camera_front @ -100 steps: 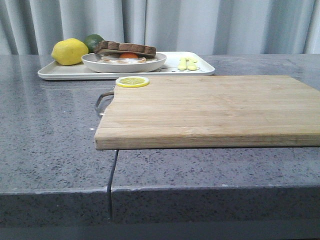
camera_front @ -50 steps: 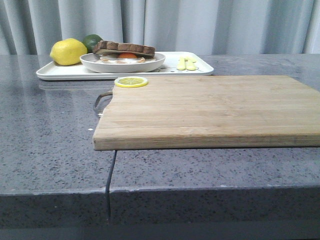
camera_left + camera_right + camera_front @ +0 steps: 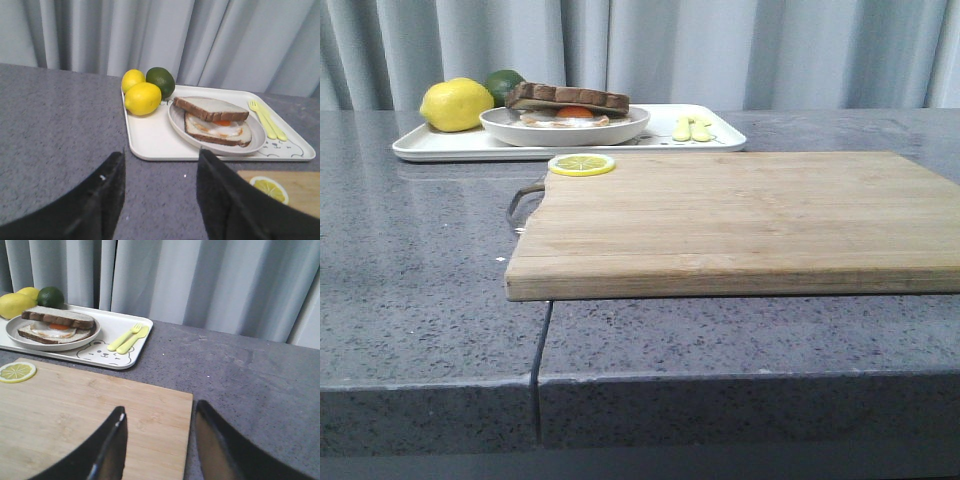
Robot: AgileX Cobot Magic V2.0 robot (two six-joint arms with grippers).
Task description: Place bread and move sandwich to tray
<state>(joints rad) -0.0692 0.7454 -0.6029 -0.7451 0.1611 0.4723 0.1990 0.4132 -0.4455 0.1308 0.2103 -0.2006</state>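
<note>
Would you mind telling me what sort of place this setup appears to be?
Probably a mock kitchen counter: a speckled grey stone worktop, a wooden cutting board and a tray holding an egg sandwich, before a curtain.

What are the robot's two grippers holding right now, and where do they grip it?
Nothing. The left gripper and the right gripper are both open with nothing between their fingers. The sandwich sits untouched on its plate.

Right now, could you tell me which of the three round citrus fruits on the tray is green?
The dark green lime, at the tray's back corner behind the two yellow lemons.
</note>
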